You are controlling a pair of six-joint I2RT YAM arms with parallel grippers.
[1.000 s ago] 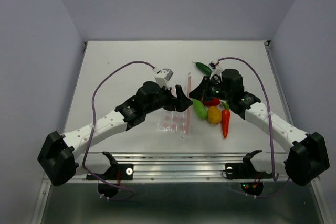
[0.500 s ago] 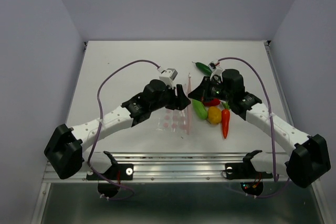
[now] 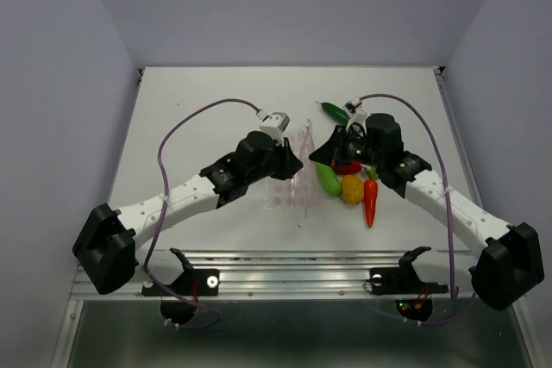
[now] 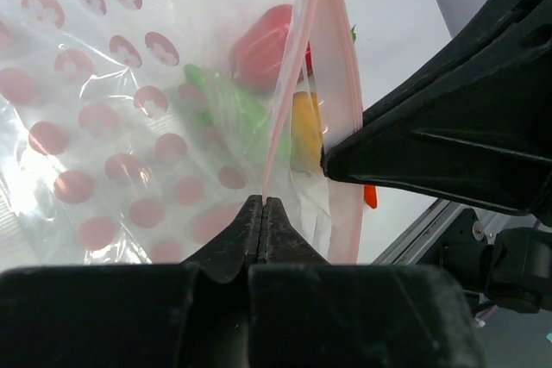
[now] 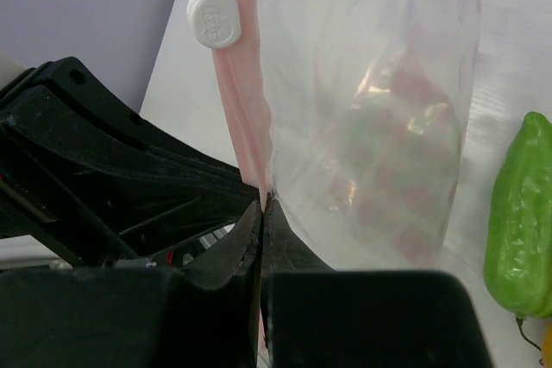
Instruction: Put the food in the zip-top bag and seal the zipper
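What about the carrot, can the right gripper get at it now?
Probably not yet: the right gripper is shut on the zipper, though the carrot lies uncovered nearby.

Mid-table was crowded: the left gripper [image 3: 297,163] and right gripper [image 3: 323,156] stood almost nose to nose over the zip-top bag [image 3: 285,196], no way through between them. The pod [image 3: 327,180], yellow-orange piece [image 3: 351,188] and carrot [image 3: 371,201] blocked the bag's right side. The table [image 3: 203,96] lay open along its far edge and left flank.
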